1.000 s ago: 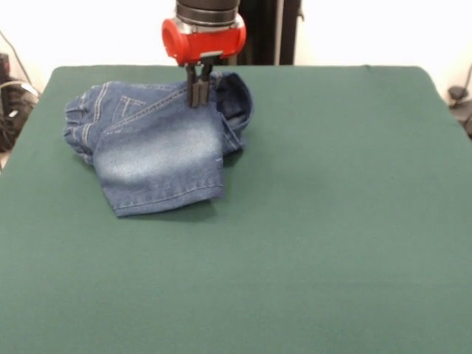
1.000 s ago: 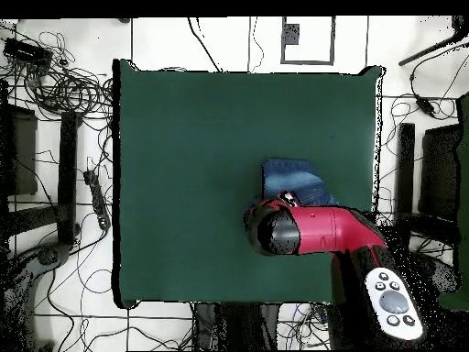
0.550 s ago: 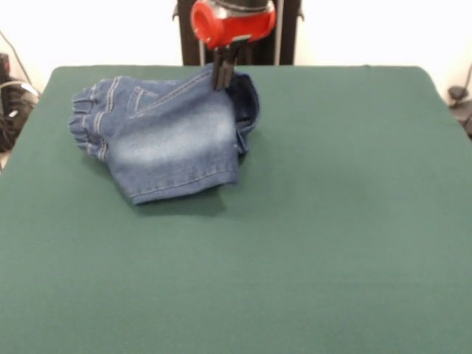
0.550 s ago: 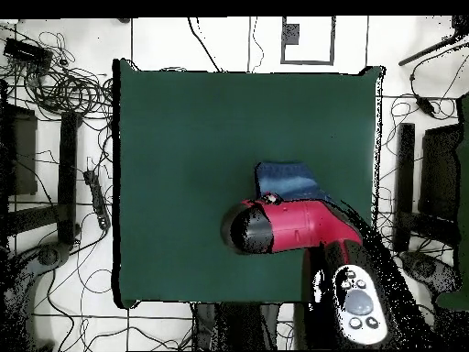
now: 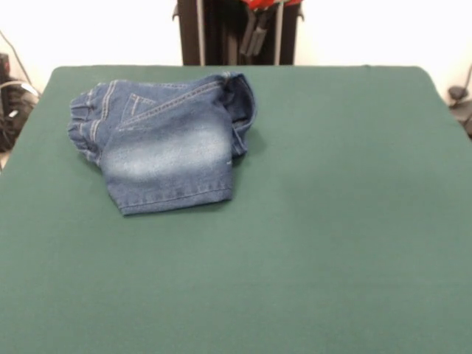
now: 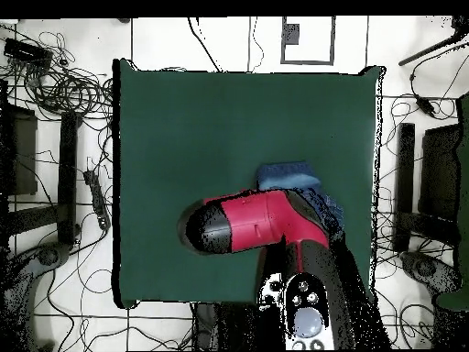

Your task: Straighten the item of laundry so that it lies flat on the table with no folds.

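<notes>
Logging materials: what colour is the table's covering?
Dark green table, best in the front view.

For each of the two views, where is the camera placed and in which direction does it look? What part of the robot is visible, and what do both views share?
Front view: sits across the table, facing the robot; the jeans lie folded at far left; only a gripper part shows at the top edge.
Overhead view: looks straight down; the red and black arm reaches in from the bottom, covering part of the jeans.
Shared: jeans and green table.
</notes>
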Controlling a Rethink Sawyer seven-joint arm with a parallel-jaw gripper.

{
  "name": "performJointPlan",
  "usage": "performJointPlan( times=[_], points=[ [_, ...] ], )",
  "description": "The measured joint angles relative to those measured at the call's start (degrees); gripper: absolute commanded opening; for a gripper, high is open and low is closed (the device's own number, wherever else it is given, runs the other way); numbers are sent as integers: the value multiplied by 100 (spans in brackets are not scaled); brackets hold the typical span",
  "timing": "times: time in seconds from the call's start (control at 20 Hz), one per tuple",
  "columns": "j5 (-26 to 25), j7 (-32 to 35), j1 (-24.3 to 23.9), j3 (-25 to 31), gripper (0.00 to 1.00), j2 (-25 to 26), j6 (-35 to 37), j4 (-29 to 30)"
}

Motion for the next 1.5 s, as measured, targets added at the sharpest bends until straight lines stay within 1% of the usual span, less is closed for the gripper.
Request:
performJointPlan(
  times=[0.2,0.4,0.55,0.6,0.65,0.7,0.8,0.85,1.0,1.15,1.2,1.5],
  points=[
    [4,0,162,-108,0,1,5,-126],
    [83,0,103,-107,0,11,-33,-119],
    [388,0,-184,-70,0,22,-284,-10],
    [528,0,-354,-57,0,28,-464,55],
    [561,0,-403,-56,0,30,-520,76],
    [714,0,-643,-58,0,43,-805,176],
    [773,0,-770,-57,0,45,-972,235],
    [854,0,-933,-59,0,44,-1185,324],
    [957,0,-1125,-53,0,43,-1412,456],
    [1013,0,-1239,-31,0,44,-1489,551],
    [1155,0,-1327,-28,100,43,-1517,673],
    [1265,0,-1288,-26,100,42,-1518,782]
  ],
)
